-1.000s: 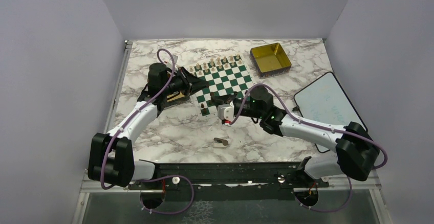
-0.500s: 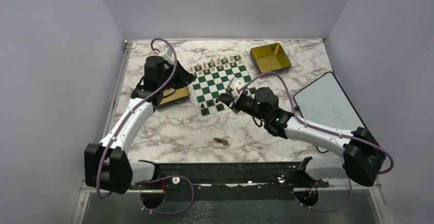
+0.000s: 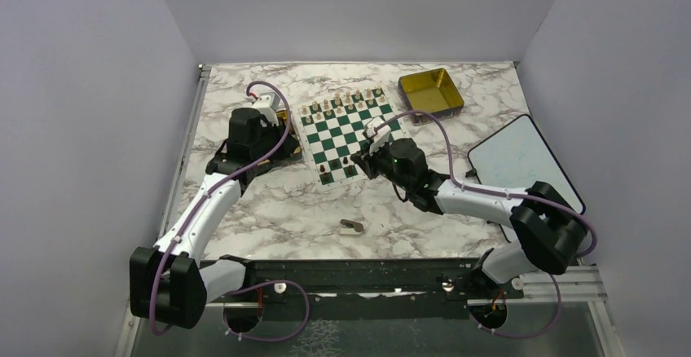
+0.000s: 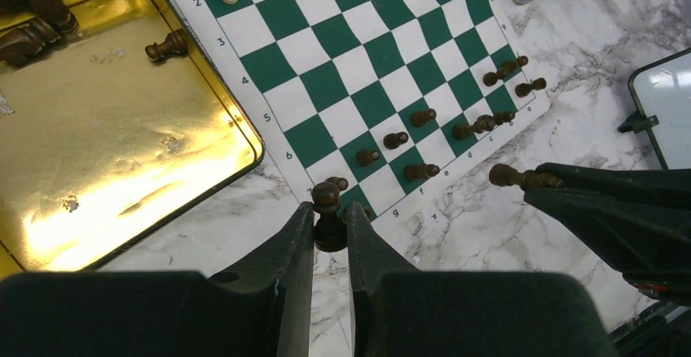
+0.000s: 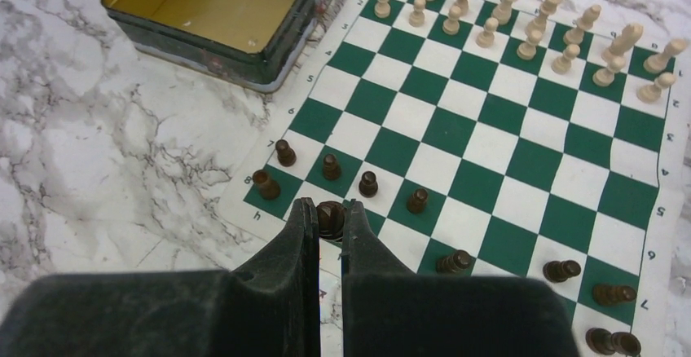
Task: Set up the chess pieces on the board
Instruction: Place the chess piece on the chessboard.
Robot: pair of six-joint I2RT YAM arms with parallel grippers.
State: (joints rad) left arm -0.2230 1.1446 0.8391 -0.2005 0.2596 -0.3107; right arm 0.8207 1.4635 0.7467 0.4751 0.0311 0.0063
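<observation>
At 6 o'clock on green-white checked board [image 5: 489, 145], right tool [image 5: 329, 210] grips dark brown chess piece [image 5: 330, 220]. Left tool [image 4: 330, 217], 9 o'clock, grips dark pawn [image 4: 326, 196].

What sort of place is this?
Probably a robot test bench: plain grey walls box in a marble-patterned tabletop, and two white-and-black robot arms bolted at its near edge reach over a green-and-white checked chessboard.

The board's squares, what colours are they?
The board has dark green and white checks, clearest in the right wrist view.
</observation>
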